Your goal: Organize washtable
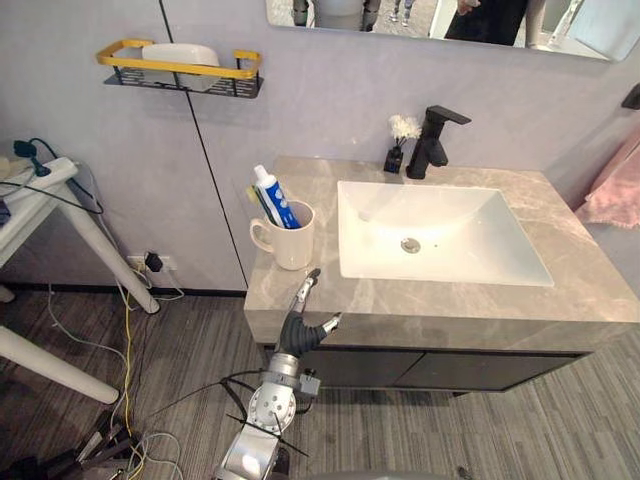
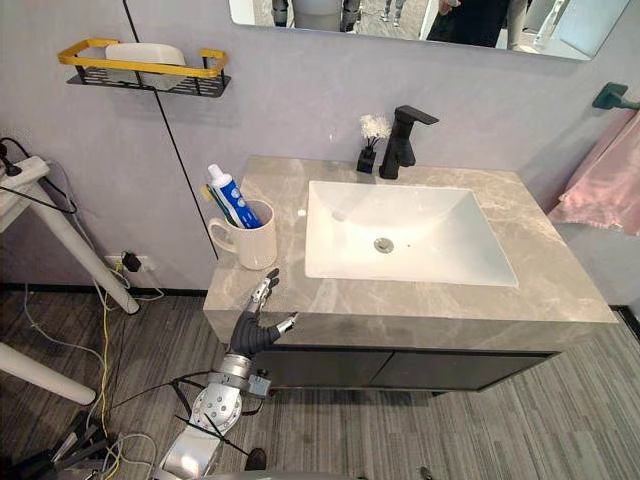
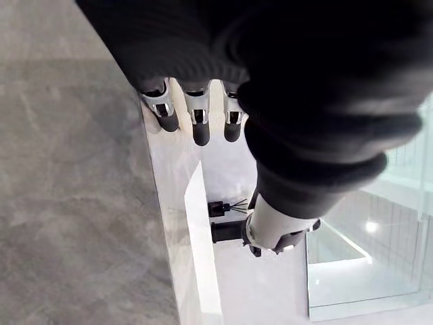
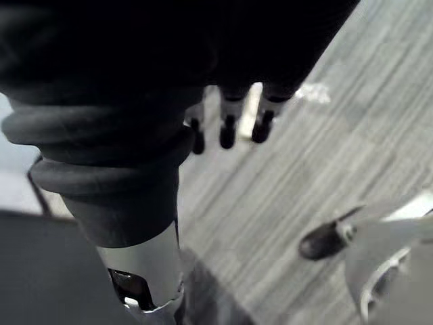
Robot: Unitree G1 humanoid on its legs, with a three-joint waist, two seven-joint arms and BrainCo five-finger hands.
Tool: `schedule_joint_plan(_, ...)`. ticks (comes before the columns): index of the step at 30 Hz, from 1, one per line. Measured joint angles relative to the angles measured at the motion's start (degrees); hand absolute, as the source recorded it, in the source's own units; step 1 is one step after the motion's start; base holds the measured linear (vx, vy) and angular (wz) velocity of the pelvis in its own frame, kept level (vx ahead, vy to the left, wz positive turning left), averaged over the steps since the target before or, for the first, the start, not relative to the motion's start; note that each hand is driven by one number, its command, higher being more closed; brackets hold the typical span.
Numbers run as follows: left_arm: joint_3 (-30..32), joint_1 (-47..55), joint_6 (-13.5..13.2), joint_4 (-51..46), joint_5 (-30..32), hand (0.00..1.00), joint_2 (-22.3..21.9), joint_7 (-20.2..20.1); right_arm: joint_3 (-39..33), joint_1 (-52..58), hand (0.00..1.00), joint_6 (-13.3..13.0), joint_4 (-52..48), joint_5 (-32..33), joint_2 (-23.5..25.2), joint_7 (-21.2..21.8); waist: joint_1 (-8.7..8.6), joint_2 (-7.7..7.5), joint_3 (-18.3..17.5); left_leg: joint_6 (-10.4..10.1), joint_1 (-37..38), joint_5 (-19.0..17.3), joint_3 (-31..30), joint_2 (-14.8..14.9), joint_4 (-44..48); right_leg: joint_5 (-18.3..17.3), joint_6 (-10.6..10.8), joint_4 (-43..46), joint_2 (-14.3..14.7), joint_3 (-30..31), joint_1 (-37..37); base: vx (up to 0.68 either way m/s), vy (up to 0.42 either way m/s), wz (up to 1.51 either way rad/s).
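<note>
Washtable [image 1: 440, 312], seen from our head camera: our left hand [image 1: 298, 330] hangs at the front edge of the grey stone top, near its left corner. The fingers are straight and spread, the thumb is out to the right, and the hand holds nothing. Our right hand [image 4: 227, 127] hangs low over the striped floor [image 4: 318, 162], its fingers loose and empty.

Just beyond the left fingertips, a little to the left and apart from them, stands the mug [image 1: 290, 245], upright near the top's left edge, beside the sink [image 1: 370, 215]. Its handle is turned to our left, away from the basin. A toothpaste tube [image 1: 272, 195] stands in it, cap up, leaning back and to the left.

We judge the move ahead turns on that line. The mug lies straight ahead of the left hand along the way its fingers point, and the left arm is by far the nearer of the two. The upright mug would be taken round its side, and the leaning tube makes it top-heavy towards the left edge. A careless push could tip it off that side.

Farther back, the white sink fills the middle of the top. Behind it at the wall stand a black faucet [image 1: 432, 140] and, just to its left, a small dark vase [image 1: 400, 145] of white flowers. A pink towel [image 1: 615, 185] hangs at the right. On the wall above are a yellow-railed shelf [image 1: 180, 72] carrying a white dish [image 1: 180, 52], and the lower edge of a mirror [image 1: 440, 15].
</note>
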Motion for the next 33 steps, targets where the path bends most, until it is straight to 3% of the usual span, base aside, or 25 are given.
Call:
schedule_joint_plan(1,0.0,0.2,-0.1,0.0,0.0,1.0,0.0,-0.1,1.5,-0.1,0.0,0.0,0.1,-1.9,-0.1,0.5,-0.08,0.05,-0.1,0.0,0.0,0.0,-0.3,-0.1,0.0,0.0,0.0,-0.2,0.0,-0.3,0.2,0.03,-0.011,0.15)
schedule_joint_plan(3,0.1,0.7,-0.5,0.0,0.0,1.0,-0.1,-0.2,7.0,-0.6,0.0,-0.1,0.6,-7.6,-0.5,2.0,0.05,0.25,-0.4,0.0,-0.3,0.0,-0.9,-0.2,0.0,0.0,0.0,-0.7,0.1,-0.8,0.4,0.04,-0.01,0.13)
schedule_joint_plan(7,1.4,1.0,-1.0,0.0,0.0,1.0,-0.1,0.0,11.8,-1.7,0.0,-0.4,1.2,-11.8,-0.8,3.4,0.0,0.76,-0.6,0.3,-0.6,0.2,-2.3,-0.8,0.0,0.4,-0.2,-1.8,0.0,-2.3,1.7,0.05,-0.007,0.22)
schedule_joint_plan(14,3.4,1.3,-1.3,-0.1,0.3,1.0,-0.5,0.7,18.4,-3.1,0.0,-0.9,3.1,-13.7,-2.6,4.6,-0.09,0.98,-0.3,0.3,-0.3,0.2,-3.2,-0.9,0.1,0.5,-0.1,-2.9,0.3,-3.6,3.1,0.04,-0.017,0.08)
schedule_joint_plan(22,5.5,1.5,1.2,0.0,0.6,1.0,-1.2,2.0,21.2,-3.1,0.0,-1.8,3.1,-14.4,-3.4,5.7,-0.08,0.95,-0.1,0.3,0.1,0.2,-3.6,-0.7,-0.1,0.4,-0.7,-3.7,0.6,-4.5,4.1,-0.02,-0.006,0.03)
schedule_joint_plan(33,10.1,-0.8,1.3,-2.9,0.6,1.0,-1.3,5.9,24.5,-3.1,0.0,-2.4,2.1,-16.3,-4.2,5.9,-0.06,0.67,0.0,-0.4,-1.0,-0.5,-1.7,0.6,0.0,0.6,-0.9,-3.8,1.7,-2.3,1.9,0.01,-0.016,-0.09)
